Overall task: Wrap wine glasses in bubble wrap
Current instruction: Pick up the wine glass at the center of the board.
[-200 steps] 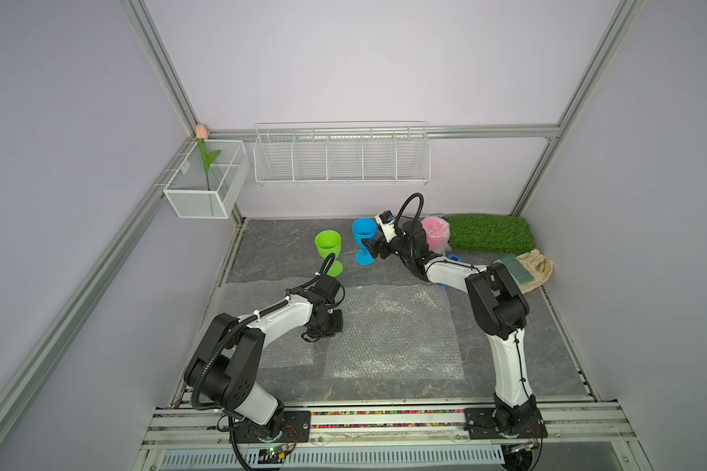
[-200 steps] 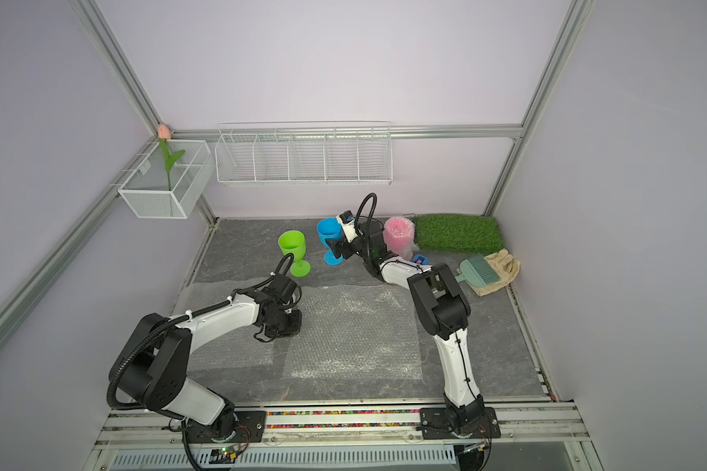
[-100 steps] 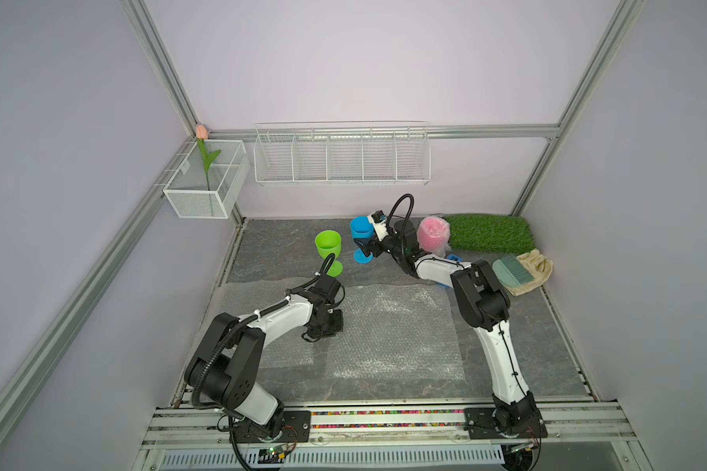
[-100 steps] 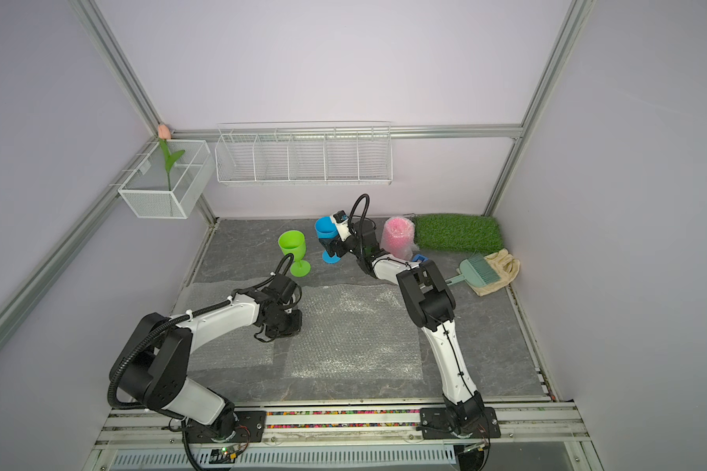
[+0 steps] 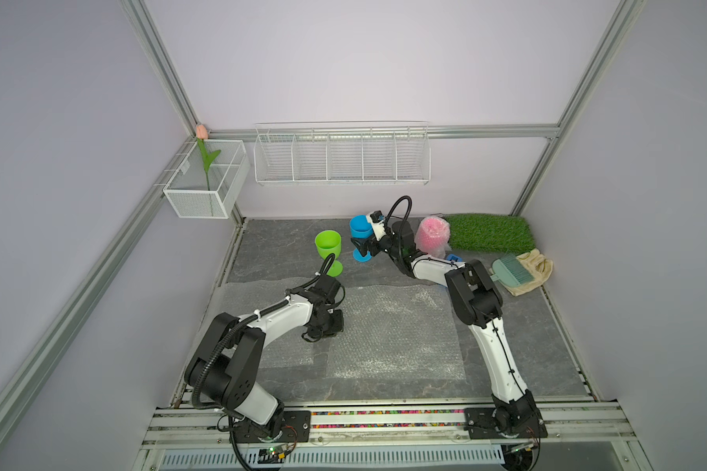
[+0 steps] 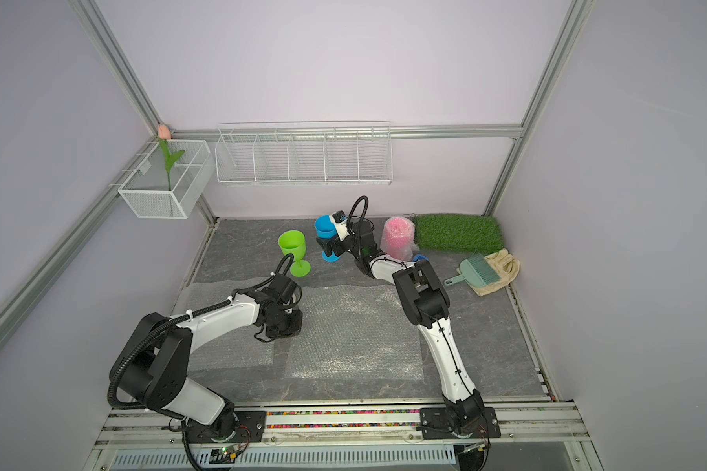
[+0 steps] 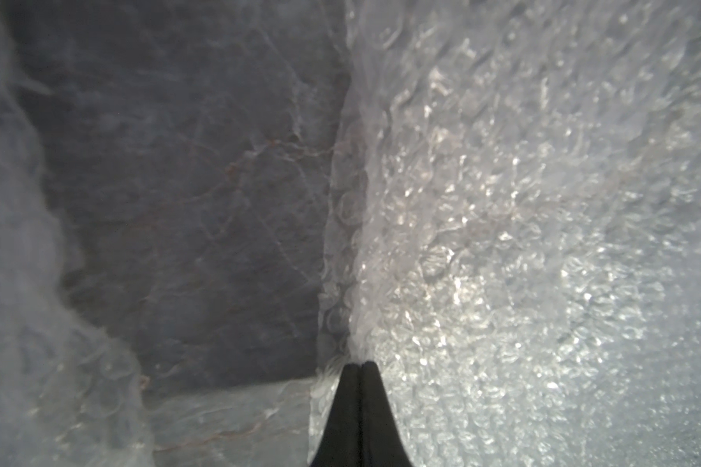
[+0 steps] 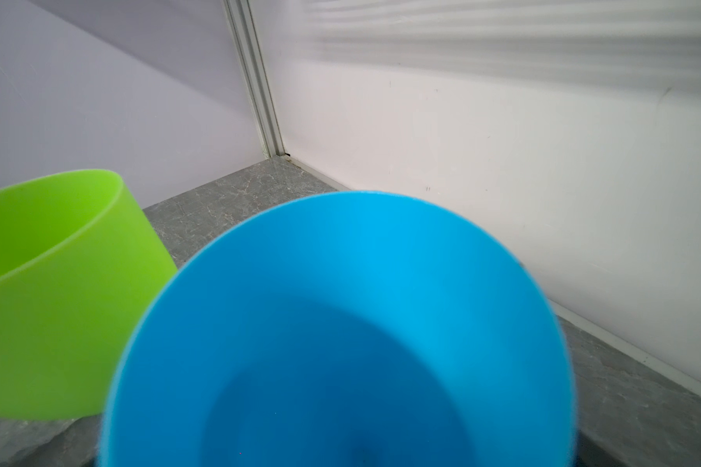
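Observation:
A sky-blue wine glass stands upright at the back of the table and fills the right wrist view. My right gripper is open, its jaws standing either side of the stem under the bowl. A lime-green wine glass stands just left of it. A pink wine glass sits wrapped in bubble wrap. Two flat bubble wrap sheets lie mid-table. My left gripper is shut on the edge of the larger sheet.
A green grass mat lies at the back right, with a teal hand brush and a beige glove in front of it. A small blue object lies by the pink glass. A wire shelf and a mesh basket hang on the walls.
My right gripper has moved left up to the blue wine glass and its jaws now sit round the stem. The left arm and the sheets have not moved.

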You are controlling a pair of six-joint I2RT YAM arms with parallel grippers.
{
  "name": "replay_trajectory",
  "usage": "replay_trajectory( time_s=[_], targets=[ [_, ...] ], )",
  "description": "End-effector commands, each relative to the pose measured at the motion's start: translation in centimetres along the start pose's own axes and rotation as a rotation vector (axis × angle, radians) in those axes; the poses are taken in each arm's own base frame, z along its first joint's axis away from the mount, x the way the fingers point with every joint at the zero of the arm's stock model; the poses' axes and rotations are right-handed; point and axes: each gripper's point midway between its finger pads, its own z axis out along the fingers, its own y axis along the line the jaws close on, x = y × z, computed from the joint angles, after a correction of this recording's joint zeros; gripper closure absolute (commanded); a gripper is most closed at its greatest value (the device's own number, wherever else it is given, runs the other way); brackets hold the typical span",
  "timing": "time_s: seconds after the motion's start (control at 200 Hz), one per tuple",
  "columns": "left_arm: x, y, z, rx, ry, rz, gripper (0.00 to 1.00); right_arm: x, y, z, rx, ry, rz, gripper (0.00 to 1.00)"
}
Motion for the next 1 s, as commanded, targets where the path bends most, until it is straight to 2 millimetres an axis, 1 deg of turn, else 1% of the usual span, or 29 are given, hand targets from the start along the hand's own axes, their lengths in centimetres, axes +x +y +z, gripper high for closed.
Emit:
replay_trajectory(
  time_s=[0.0,0.17,0.275,0.455,0.595,0.75,0.845,0.895,0.9,0.995],
  targets=[
    [0.4,0.4,0.5,-0.007,0.014,-0.021,1.0,-1.4,0.7,0.2,-0.024,-0.04,-0.018,0.06],
    [0.5,0.5,0.5,-0.007,0.013,-0.024,1.0,-2.0,0.9,0.0,-0.031,-0.05,-0.016,0.14],
    [0.6,0.6,0.6,-0.007,0.013,-0.025,1.0,-2.6,1.1,-0.3,-0.033,-0.054,-0.016,0.15],
    [0.6,0.5,0.8,0.0,0.011,-0.023,1.0,-5.1,1.6,-2.1,-0.017,-0.078,-0.021,0.16],
    [0.4,0.4,0.6,0.004,-0.004,-0.014,1.0,-7.1,2.5,-4.4,-0.013,-0.076,-0.004,0.16],
    [-0.2,-0.1,0.1,0.03,-0.043,0.003,1.0,-8.2,3.8,-7.8,-0.009,-0.029,0.094,0.18],
    [-0.5,-0.4,-0.3,0.044,-0.058,0.015,1.0,-8.4,4.7,-10.1,-0.004,0.021,0.203,0.2],
    [-0.5,-0.4,-0.3,0.049,-0.062,0.022,1.0,-8.2,5.1,-11.2,0.006,0.057,0.273,0.21],
    [-0.5,-0.5,-0.3,0.05,-0.062,0.024,1.0,-7.9,5.2,-11.4,0.008,0.07,0.292,0.21],
    [-0.3,-0.6,-0.2,0.066,-0.062,0.034,1.0,-7.3,6.5,-13.6,0.003,0.141,0.435,0.24]
  ],
)
